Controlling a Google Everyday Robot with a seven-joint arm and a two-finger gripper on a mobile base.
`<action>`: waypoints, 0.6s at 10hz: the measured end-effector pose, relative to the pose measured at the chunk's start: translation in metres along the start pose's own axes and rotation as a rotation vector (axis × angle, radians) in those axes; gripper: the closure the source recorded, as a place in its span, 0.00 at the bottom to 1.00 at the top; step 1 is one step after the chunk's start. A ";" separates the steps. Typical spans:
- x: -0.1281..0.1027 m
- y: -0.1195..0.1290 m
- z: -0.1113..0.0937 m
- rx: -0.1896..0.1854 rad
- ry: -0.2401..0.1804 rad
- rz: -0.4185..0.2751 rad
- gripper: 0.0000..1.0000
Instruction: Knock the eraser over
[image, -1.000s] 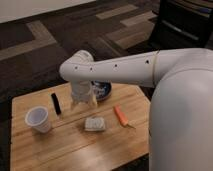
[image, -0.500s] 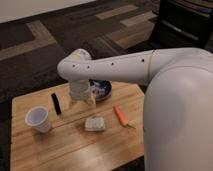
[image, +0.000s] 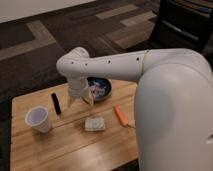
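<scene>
- Above the desk (image: 60, 145), the gripper (image: 80, 102) hangs beside the blue bowl (image: 102, 87), jaws spread apart, holding nothing.
- Between white cup (image: 38, 119) and gripper sits the black eraser (image: 56, 104), clear of both.

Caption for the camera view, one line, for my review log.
The pincer hangs over the wooden table between the black eraser and the blue bowl, with a white cup nearby.

On the wooden table (image: 65, 145) are a white cup (image: 38, 119) at the left, a black eraser (image: 55, 103) near it, a blue bowl (image: 100, 87) behind, a pale packet (image: 94, 123) in the middle and an orange stick (image: 120, 114). The gripper (image: 80, 101) hangs above the table, between eraser and bowl.
</scene>
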 end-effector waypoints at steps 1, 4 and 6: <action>-0.004 0.003 0.001 0.008 0.002 -0.013 0.35; -0.018 0.006 0.006 0.026 0.015 -0.040 0.35; -0.027 0.012 0.011 0.038 0.025 -0.062 0.35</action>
